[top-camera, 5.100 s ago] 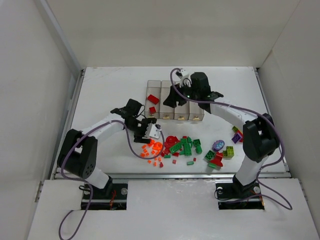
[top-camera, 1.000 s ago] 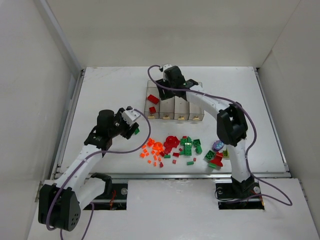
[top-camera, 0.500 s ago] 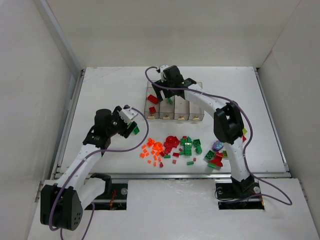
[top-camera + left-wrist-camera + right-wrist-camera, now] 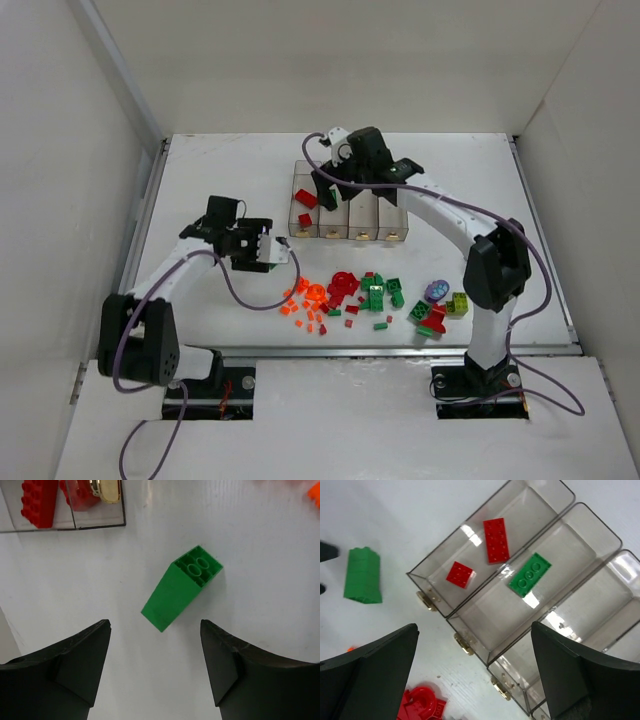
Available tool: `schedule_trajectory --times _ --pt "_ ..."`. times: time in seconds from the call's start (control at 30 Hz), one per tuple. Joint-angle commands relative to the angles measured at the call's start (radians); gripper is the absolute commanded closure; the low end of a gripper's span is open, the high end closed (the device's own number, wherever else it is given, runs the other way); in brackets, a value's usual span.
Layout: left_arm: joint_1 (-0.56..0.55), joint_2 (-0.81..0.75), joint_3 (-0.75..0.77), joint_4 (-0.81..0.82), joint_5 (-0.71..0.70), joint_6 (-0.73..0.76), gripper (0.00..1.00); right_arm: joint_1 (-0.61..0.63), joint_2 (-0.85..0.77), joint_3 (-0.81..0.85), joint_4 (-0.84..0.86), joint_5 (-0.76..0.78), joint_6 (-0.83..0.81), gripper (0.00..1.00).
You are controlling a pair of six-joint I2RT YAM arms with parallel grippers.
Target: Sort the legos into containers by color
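Loose bricks (image 4: pixel 370 295), lower centre of the top view: orange, red, green, some purple and lime. Left gripper (image 4: pixel 155 630) at mid-left, jaws partly apart, empty. A green sloped brick (image 4: pixel 182 587) lies on the table (image 4: pixel 200 180) just ahead of its fingers. Clear bins (image 4: pixel 570 550) at upper centre: two red bricks (image 4: pixel 496 540) in the end bin, a green plate (image 4: pixel 530 574) in the next. Right gripper (image 4: pixel 474 627) above them, spread wide, holding nothing.

Top view: left arm (image 4: pixel 185 262) and right arm (image 4: pixel 445 208), links clad in white shells, joints made as black rounded housings. One purple cable (image 4: pixel 240 296) strung along each arm. Black bases (image 4: pixel 215 385) bolted at bottom edge. Wrist views: fingers (image 4: pixel 75 655) matte black, wedge-shaped.
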Motion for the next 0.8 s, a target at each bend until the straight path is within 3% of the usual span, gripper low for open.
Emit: schedule_trajectory --times 0.0,0.2,0.4,0.53,0.67,0.77 --pt "0.025 0.096 0.118 -0.226 0.057 0.404 0.30 0.011 -0.025 -0.037 0.033 -0.109 -0.049 0.01" --pt "0.054 0.292 0.290 -0.420 0.008 0.664 0.28 0.011 -0.016 -0.026 0.033 -0.163 -0.096 0.01" --pt "0.033 0.392 0.341 -0.465 0.008 0.683 0.28 -0.015 0.019 0.022 0.024 -0.197 -0.105 0.01" --pt "-0.003 0.418 0.353 -0.442 0.049 0.643 0.34 -0.035 0.019 0.022 0.024 -0.215 -0.105 0.01" --pt "-0.012 0.418 0.326 -0.393 0.071 0.587 0.49 -0.044 0.019 0.012 0.024 -0.215 -0.105 0.01" --pt "-0.012 0.404 0.287 -0.393 0.082 0.576 0.65 -0.044 0.001 0.003 0.024 -0.215 -0.105 0.01"
